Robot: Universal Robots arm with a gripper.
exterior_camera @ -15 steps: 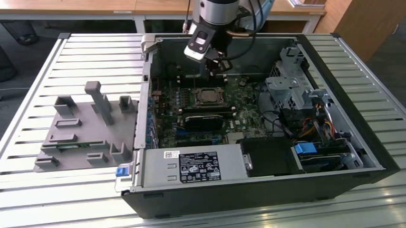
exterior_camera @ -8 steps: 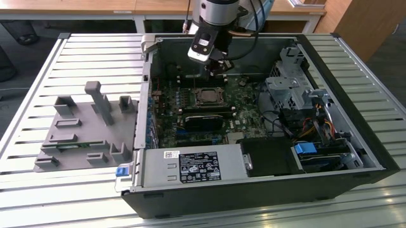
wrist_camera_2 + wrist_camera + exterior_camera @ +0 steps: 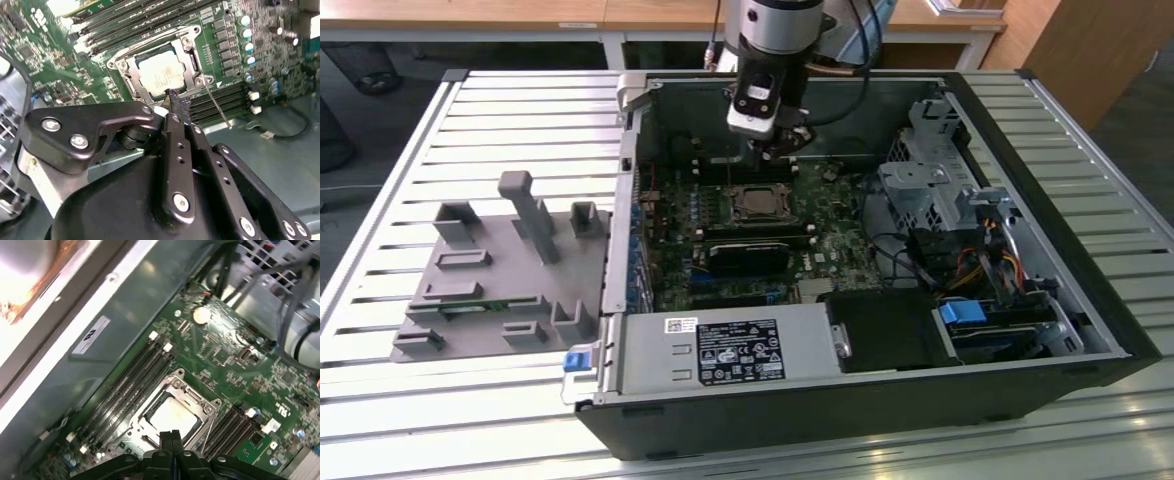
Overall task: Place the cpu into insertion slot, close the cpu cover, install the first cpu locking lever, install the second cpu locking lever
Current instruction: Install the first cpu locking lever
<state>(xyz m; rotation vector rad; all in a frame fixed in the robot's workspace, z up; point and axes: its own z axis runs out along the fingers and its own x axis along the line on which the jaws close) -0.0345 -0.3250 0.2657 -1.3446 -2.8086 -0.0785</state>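
The cpu, a pale silvery square, lies flat in the insertion slot on the green board. The cpu cover, a thin silver frame, lies down around it. A thin metal locking lever sticks out at an angle from one corner of the cover, over the memory slots. My gripper hangs just above the socket's edge, its black fingers pressed together with nothing between them. In the second wrist view the fingertips reach the rim of the cover.
The open computer case lies on a slatted metal table. A long black card sits in front of the socket. A power supply, a drive cage and cables fill the case. A grey fixture stands at the exterior view's left.
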